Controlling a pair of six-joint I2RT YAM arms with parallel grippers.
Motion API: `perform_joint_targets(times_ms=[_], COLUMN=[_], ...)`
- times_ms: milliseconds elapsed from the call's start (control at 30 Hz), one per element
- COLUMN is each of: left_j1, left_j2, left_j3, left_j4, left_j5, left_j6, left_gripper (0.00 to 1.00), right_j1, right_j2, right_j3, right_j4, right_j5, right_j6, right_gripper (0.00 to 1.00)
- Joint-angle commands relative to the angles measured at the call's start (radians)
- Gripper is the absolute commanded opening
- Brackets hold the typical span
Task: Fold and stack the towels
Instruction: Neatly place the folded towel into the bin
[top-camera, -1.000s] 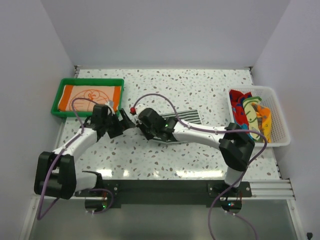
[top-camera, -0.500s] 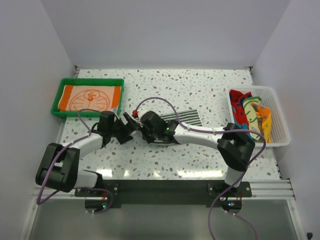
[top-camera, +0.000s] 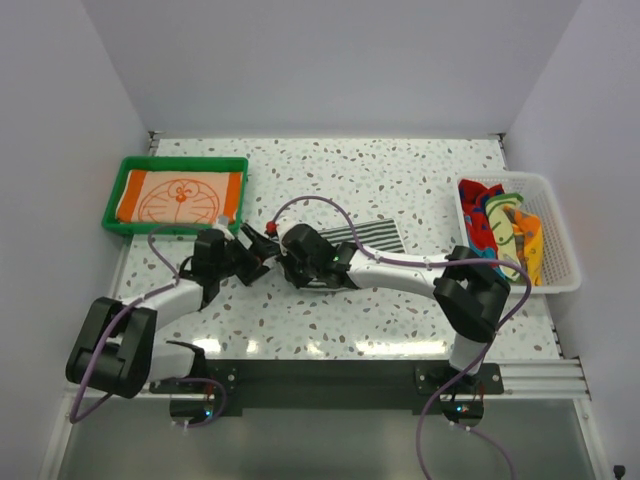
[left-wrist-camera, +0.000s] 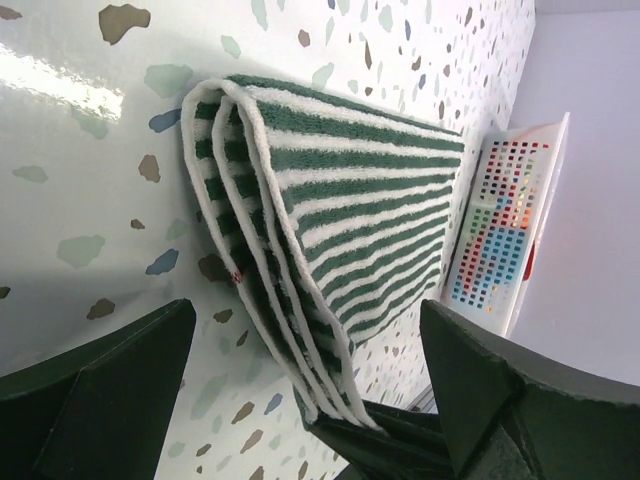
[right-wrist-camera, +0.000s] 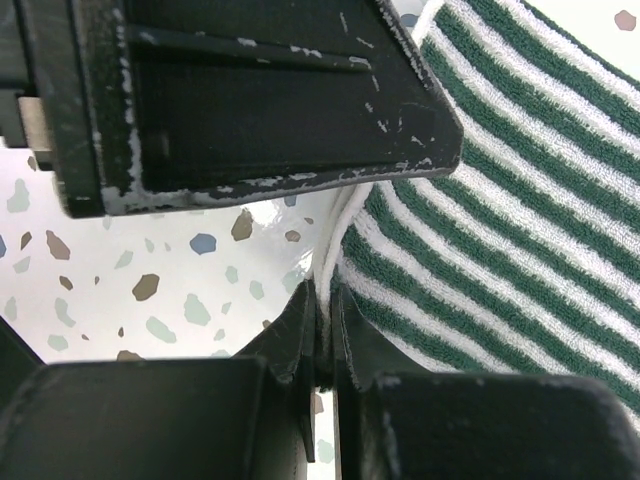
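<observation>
A folded green-and-white striped towel (top-camera: 376, 233) lies mid-table, its near-left part hidden under my right arm. In the left wrist view the striped towel (left-wrist-camera: 340, 190) shows several stacked layers. My right gripper (top-camera: 288, 267) is shut on its folded edge, seen in the right wrist view (right-wrist-camera: 322, 300). My left gripper (top-camera: 258, 264) is open beside that same corner, its jaws spread wide on either side of the towel's end (left-wrist-camera: 308, 310). An orange towel with a cartoon drawing (top-camera: 180, 196) lies flat in the green tray (top-camera: 112, 205).
A white mesh basket (top-camera: 560, 270) at the right edge holds a red towel (top-camera: 478, 228), a green one (top-camera: 505, 225) and an orange dotted one (top-camera: 532, 245). The basket also shows in the left wrist view (left-wrist-camera: 500, 230). White walls close the back and both sides.
My left gripper has moved away from the tray, slightly right, up to the towel corner held by my right gripper. The right gripper shifted slightly towards me with the towel.
</observation>
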Motion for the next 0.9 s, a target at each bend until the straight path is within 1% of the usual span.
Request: perform_joint_targets(times_ms=[0, 67, 333, 533, 633, 667, 733, 767, 800, 833, 867], left_j1=[-0.013, -0.021, -0.064, -0.096, -0.107, -0.107, -0.107, -0.107, -0.107, -0.107, -0.107], left_j2=[0.027, 0.059, 0.161, 0.248, 0.27, 0.27, 0.268, 0.27, 0.27, 0.268, 0.267], left_j3=[0.003, 0.017, 0.039, 0.068, 0.066, 0.065, 0.052, 0.049, 0.048, 0.045, 0.045], left_j4=[0.077, 0.065, 0.097, 0.134, 0.143, 0.146, 0.16, 0.163, 0.169, 0.178, 0.177], left_j5=[0.001, -0.003, -0.037, -0.048, -0.066, -0.072, -0.087, -0.091, -0.092, -0.092, -0.097], left_j6=[-0.021, -0.013, -0.024, -0.032, -0.033, -0.033, -0.032, -0.03, -0.03, -0.029, -0.024], left_gripper=[1.0, 1.0, 1.0, 0.89, 0.81, 0.76, 0.71, 0.6, 0.55, 0.44, 0.38], right_j1=[-0.004, -0.004, -0.004, -0.004, -0.004, -0.004, -0.004, -0.004, -0.004, -0.004, -0.004], right_j2=[-0.031, -0.034, -0.043, -0.055, -0.063, -0.064, -0.067, -0.067, -0.069, -0.069, -0.069], right_j3=[-0.006, -0.006, -0.007, -0.018, -0.026, -0.029, -0.033, -0.035, -0.038, -0.039, -0.041], right_j4=[0.049, 0.051, 0.065, 0.072, 0.077, 0.08, 0.082, 0.083, 0.085, 0.085, 0.085], right_j5=[-0.016, -0.015, -0.028, -0.037, -0.031, -0.032, -0.034, -0.037, -0.04, -0.04, -0.039], right_j6=[0.014, 0.014, 0.02, 0.02, 0.023, 0.023, 0.026, 0.025, 0.026, 0.026, 0.026], right_gripper=[0.0, 0.0, 0.0, 0.0, 0.0, 0.0, 0.0, 0.0, 0.0, 0.0, 0.0])
